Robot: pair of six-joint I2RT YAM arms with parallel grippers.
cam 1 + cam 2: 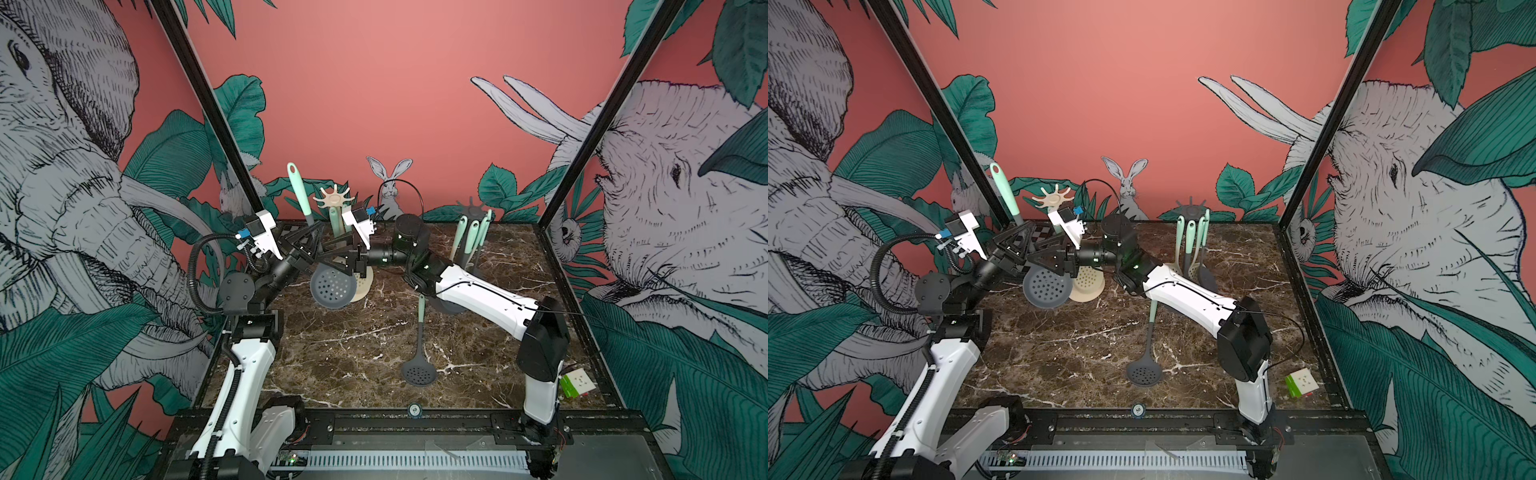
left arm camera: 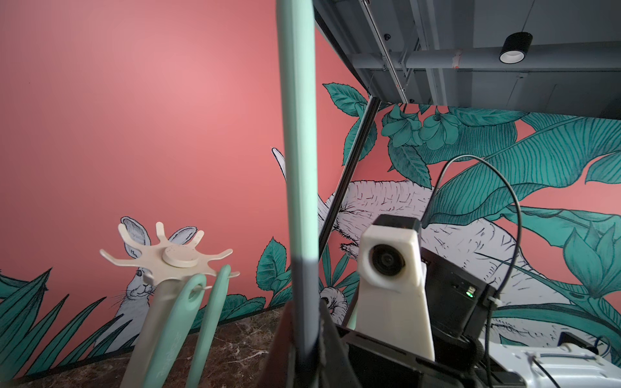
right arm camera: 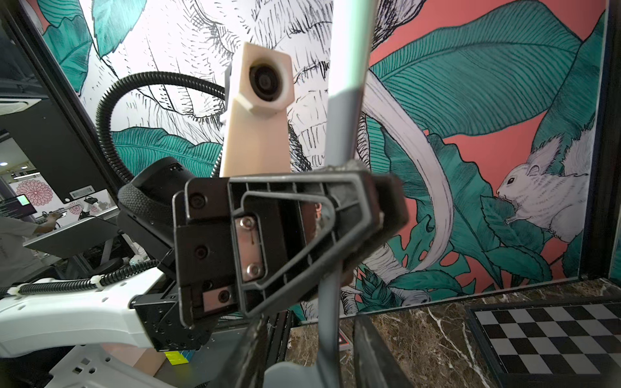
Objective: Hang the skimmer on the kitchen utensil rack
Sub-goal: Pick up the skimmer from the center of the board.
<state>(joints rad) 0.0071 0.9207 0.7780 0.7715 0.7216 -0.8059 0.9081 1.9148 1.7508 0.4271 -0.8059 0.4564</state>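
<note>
Skimmer [image 1: 332, 287] hangs clear of the worktop [image 1: 340, 357] at the back left. It is upright, with the mint handle up and the perforated grey head down. My left fingers [image 1: 309, 240] are clamped on its grey shaft just under the handle. My right fingers [image 1: 1045, 261] sit lower on the same shaft, reaching in from the opposite side. On the right wrist camera I see them spread to either side of it with a gap showing, so they are not gripping (the left alone carries it). The cream rack [image 1: 334, 200] stands just behind the two wrists, near the skimmer's handle but apart from it. The left wrist camera shows two mint-handled utensils [image 2: 174, 322] hanging from its prongs. A grey rack [image 1: 471, 208] with more utensils stands at the back right. A second skimmer [image 1: 419, 353] lies flat near the middle of the worktop, its handle end running under the right arm.
</note>
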